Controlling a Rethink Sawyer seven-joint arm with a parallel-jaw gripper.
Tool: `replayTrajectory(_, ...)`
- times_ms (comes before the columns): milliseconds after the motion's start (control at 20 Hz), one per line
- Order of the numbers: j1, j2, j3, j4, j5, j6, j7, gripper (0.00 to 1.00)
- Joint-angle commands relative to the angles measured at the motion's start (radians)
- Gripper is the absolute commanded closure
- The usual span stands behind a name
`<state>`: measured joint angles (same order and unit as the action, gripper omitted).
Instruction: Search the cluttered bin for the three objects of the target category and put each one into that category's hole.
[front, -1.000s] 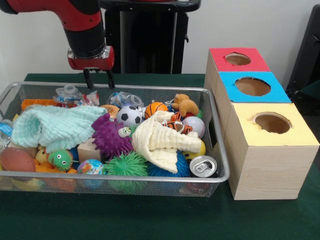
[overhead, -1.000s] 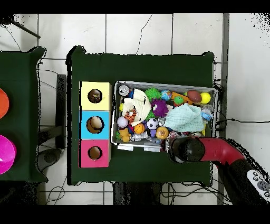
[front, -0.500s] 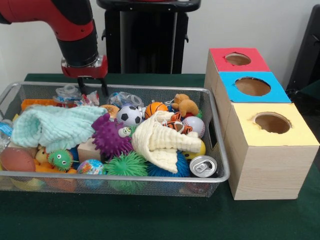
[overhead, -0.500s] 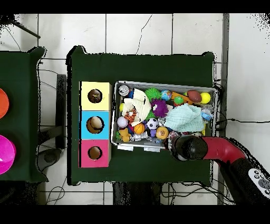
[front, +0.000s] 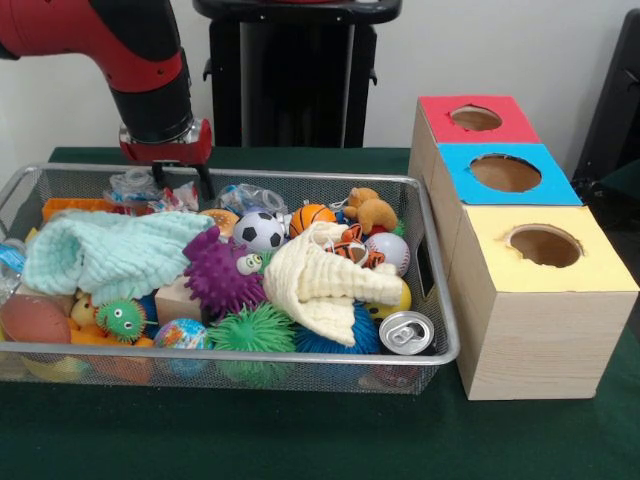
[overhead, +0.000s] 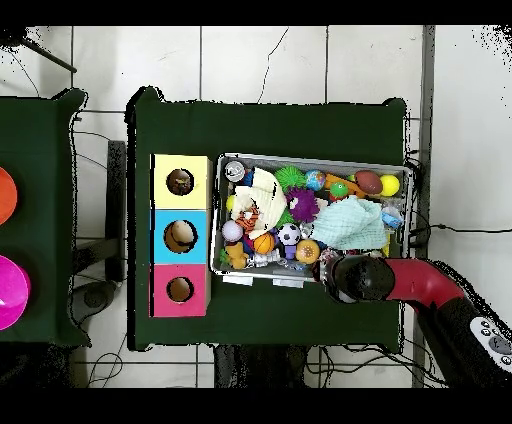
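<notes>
A wire mesh bin (front: 430, 250) is piled with toys: a soccer ball (front: 260, 231), a small basketball (front: 311, 216), a baseball (front: 388, 253), a purple spiky ball (front: 222, 272), a brown teddy (front: 372, 210) and a drink can (front: 407, 332). My gripper (front: 182, 187) hangs open over the bin's far left part, just above clear plastic wrappers (front: 135, 188), with nothing between its fingers. In the overhead view the arm's wrist (overhead: 350, 278) hides the gripper at the bin's (overhead: 310, 161) lower edge.
Three wooden boxes stand beside the bin, each with a round hole: red top (front: 476, 118), blue top (front: 506, 172), yellow top (front: 545, 245). A mint cloth (front: 110, 252) and a cream cloth (front: 325, 280) cover some toys. A black stand (front: 290, 80) rises behind.
The arm has swung left in the front view and come down a little, from the bin's far rim to over the plastic wrappers. The toys have not moved.
</notes>
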<state>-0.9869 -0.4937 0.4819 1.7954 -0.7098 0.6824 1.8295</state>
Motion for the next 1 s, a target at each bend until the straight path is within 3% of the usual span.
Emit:
replayTrajectory(50, -0.002, 0.084, 0.023, -0.11, -0.105, -0.011, -0.22, 0.0)
replayTrajectory(500, 0.002, 0.134, 0.02, -0.135, -0.129, -0.05, -0.195, 0.0)
replayTrajectory(950, -0.005, 0.14, 0.032, -0.139, -0.14, -0.076, -0.199, 0.0)
replayTrajectory(1000, -0.004, 0.139, 0.031, -0.138, -0.138, -0.072, -0.198, 1.0)
